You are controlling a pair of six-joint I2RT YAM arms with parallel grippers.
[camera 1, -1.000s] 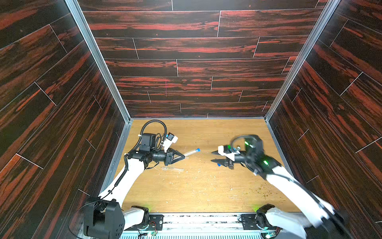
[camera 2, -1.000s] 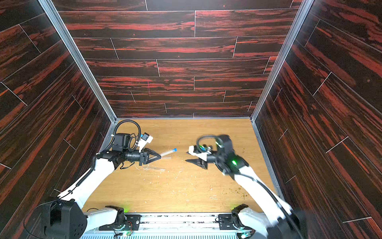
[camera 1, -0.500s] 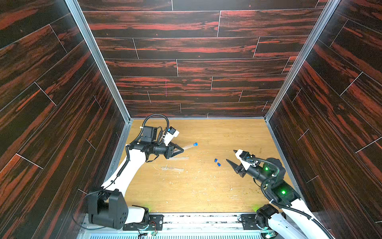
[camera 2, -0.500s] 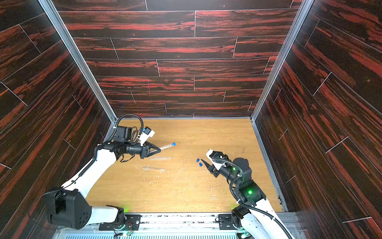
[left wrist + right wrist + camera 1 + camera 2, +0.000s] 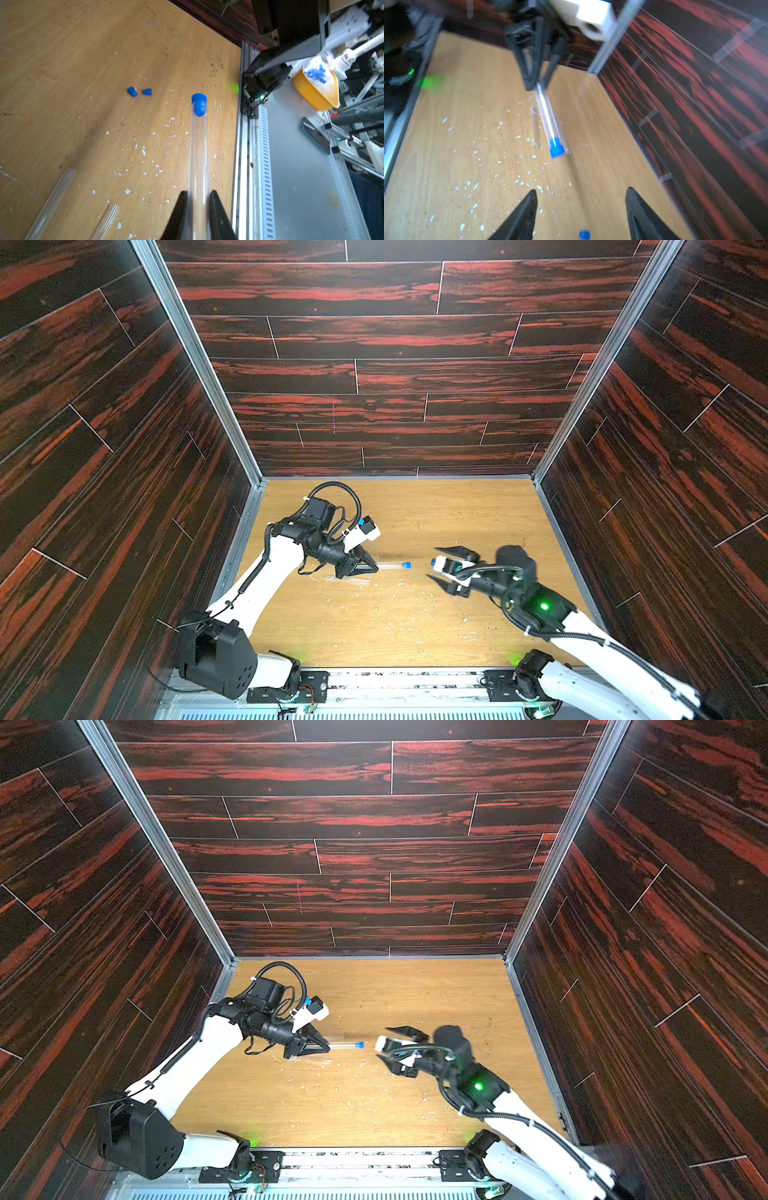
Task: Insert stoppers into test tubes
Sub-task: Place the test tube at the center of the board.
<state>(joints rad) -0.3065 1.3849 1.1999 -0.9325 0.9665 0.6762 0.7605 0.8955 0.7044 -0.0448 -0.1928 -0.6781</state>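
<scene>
light: bright, even | right wrist view: motion blur | top views: sharp, edges stretched

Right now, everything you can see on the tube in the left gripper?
The tube is thin, long and clear, plastic or glass. The left gripper is shut on one end; the rest sticks out towards the right gripper. A blue stopper sits in its far mouth, cap outside. It looks empty and seems clear of the table.
</scene>
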